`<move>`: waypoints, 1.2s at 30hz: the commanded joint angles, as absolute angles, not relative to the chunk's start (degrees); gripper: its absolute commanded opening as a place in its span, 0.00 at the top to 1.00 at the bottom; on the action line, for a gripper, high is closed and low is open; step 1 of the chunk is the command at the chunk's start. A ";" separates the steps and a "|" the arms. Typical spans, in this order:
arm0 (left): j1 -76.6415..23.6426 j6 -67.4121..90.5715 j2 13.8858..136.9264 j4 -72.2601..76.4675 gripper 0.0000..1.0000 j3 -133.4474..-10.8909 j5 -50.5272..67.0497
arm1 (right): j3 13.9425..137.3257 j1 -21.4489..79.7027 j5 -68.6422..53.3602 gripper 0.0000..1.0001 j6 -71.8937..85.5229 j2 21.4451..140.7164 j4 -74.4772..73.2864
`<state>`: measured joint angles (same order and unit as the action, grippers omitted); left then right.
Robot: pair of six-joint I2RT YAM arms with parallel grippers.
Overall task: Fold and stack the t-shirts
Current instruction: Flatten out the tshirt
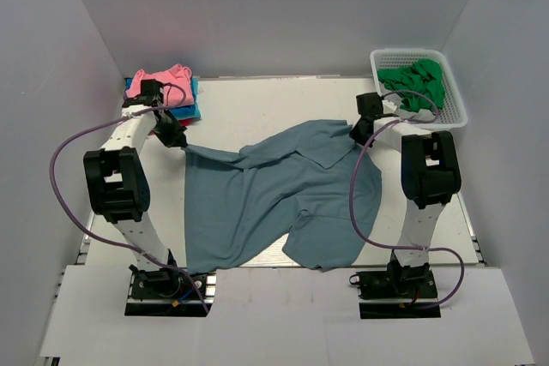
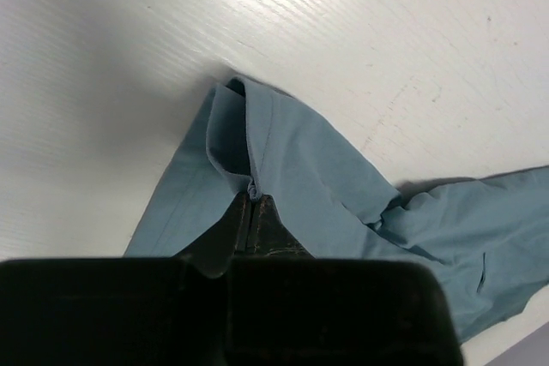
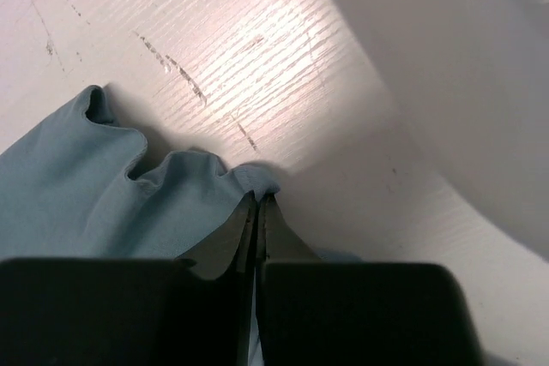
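Blue-grey shirt (image 1: 283, 195): lies rumpled across middle of table (image 1: 257, 105), reaches front edge.
Left gripper (image 2: 251, 199): pinches shirt's left corner, jaws closed on fold of cloth.
Right gripper (image 3: 257, 197): clamps shirt's right edge the same way.
Pink shirt (image 1: 163, 83): tops small pile at back left, beside left arm.
Basket (image 1: 455, 92): sits back right, holds green cloth (image 1: 416, 83).

Bare table (image 1: 266, 105) ahead of both jaw pairs. Just beyond left gripper (image 1: 176, 137): pink-topped shirt stack (image 1: 163, 90). Ahead-right of right gripper (image 1: 360, 132): mesh basket (image 1: 454, 85) w/ green cloth (image 1: 416, 83). Behind jaws — slate-blue shirt (image 1: 274, 203) spread.
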<state>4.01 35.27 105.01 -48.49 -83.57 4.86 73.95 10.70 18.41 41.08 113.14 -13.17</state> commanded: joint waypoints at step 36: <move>3.16 35.95 104.40 -45.09 1.00 -97.29 12.47 | 95.43 16.43 33.22 1.00 38.50 90.95 -43.52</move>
<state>3.51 34.74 102.87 -49.28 -93.23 10.28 90.91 16.56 30.02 40.32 88.31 -44.56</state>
